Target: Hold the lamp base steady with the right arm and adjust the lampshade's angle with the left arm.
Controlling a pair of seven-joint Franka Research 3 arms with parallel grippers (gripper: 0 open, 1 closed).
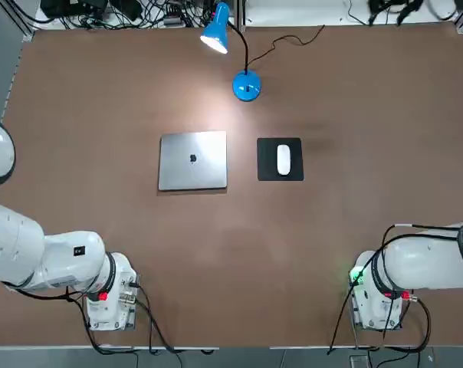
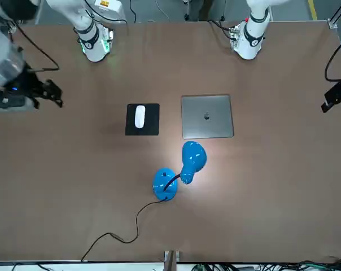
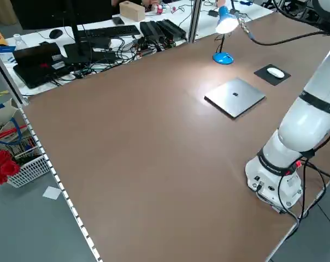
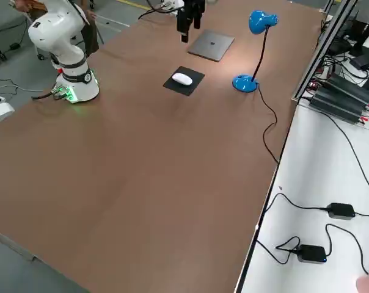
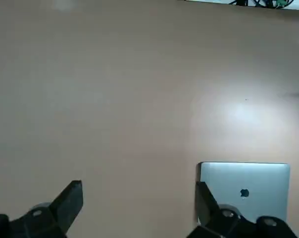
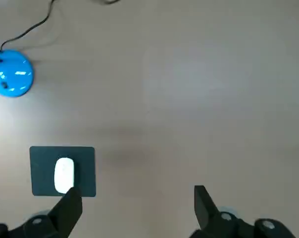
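The lamp stands at the table's far edge, lit. Its round blue lamp base (image 1: 247,86) (image 6: 11,73) rests on the table with the black cord trailing behind. The blue cone lampshade (image 1: 215,34) (image 2: 193,158) leans left of the base on the bent black gooseneck. My right gripper (image 6: 137,198) hangs open high over the table, right of the mouse and well short of the base. My left gripper (image 5: 138,196) is open too, high above the table left of the laptop. Neither touches the lamp.
A closed silver laptop (image 1: 193,159) lies mid-table. Beside it a white mouse (image 1: 283,159) sits on a black pad (image 1: 267,170). The arm bases stand along the near edge. Cables and equipment line the bench past the far edge.
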